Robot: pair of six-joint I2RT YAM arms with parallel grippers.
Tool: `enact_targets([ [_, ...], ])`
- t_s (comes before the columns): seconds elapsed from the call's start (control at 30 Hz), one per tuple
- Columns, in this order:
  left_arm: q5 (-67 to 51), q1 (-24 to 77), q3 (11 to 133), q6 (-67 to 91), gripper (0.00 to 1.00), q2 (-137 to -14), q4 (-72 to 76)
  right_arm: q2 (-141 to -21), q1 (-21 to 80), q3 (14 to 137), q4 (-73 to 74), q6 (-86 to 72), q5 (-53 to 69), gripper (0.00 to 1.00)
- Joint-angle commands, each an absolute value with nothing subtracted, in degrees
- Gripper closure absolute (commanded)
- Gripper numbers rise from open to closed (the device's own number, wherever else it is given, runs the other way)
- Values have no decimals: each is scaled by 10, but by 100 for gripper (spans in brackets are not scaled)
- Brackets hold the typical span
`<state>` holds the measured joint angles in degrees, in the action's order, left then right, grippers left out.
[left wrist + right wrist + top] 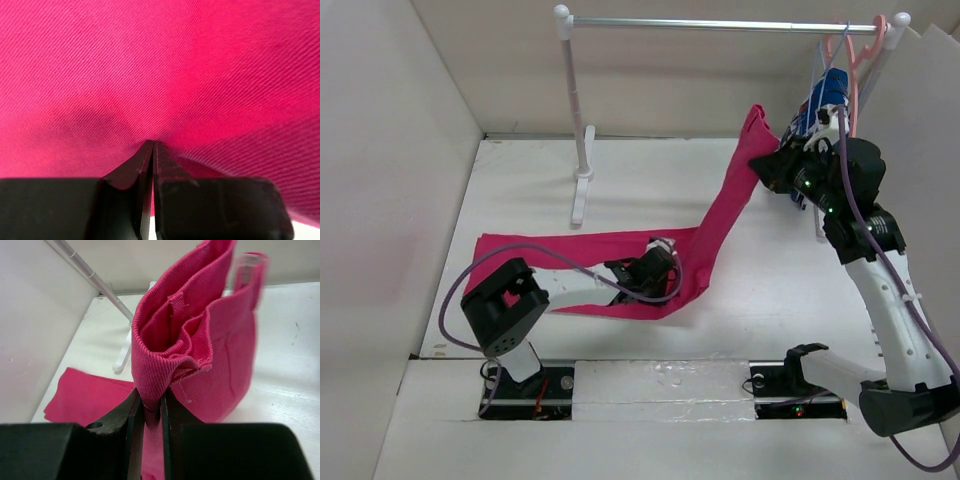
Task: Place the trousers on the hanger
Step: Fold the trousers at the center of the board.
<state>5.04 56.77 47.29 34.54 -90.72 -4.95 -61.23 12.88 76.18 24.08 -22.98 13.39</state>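
The magenta trousers [570, 262] lie across the table from the left, then rise at the bend to the right. My right gripper [767, 163] is shut on their bunched upper end [175, 345] and holds it up in the air beside the rail's right end; the jaws [151, 402] pinch a thick fold. My left gripper [665, 262] sits low on the flat part near the bend, with its jaws [152, 142] shut on a small pucker of the cloth [160, 65]. The thin light-blue hanger [815, 72] hangs at the rail's right end, mostly hidden behind my right arm.
A white clothes rack with a metal rail [720, 22] and a post [575, 110] stands at the back; the post also shows in the right wrist view [85, 270]. A salmon-pink hanger [852, 70] and a blue-and-white garment [823, 98] hang at the right end. White walls enclose the table.
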Motion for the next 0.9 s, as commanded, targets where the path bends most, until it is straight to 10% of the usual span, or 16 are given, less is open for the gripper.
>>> enact_targets([
  [0.0, 23, 577, 529, 353, 100, -948, -4, -605, 104, 822, 194, -215, 191, 100],
  [0.3, 84, 626, 789, 343, 100, -1103, -94, -614, 81, 860, 234, -182, 251, 100],
  [0.43, 129, 555, 667, 371, 100, -927, -89, -648, 138, 867, 215, -176, 251, 100],
  [0.6, 270, 458, 610, 396, 67, -701, -183, -716, 232, 917, 183, -171, 236, 100],
  [0.87, 269, 183, 701, 402, 61, -481, -253, -917, 437, 1034, 133, -163, 228, 100],
])
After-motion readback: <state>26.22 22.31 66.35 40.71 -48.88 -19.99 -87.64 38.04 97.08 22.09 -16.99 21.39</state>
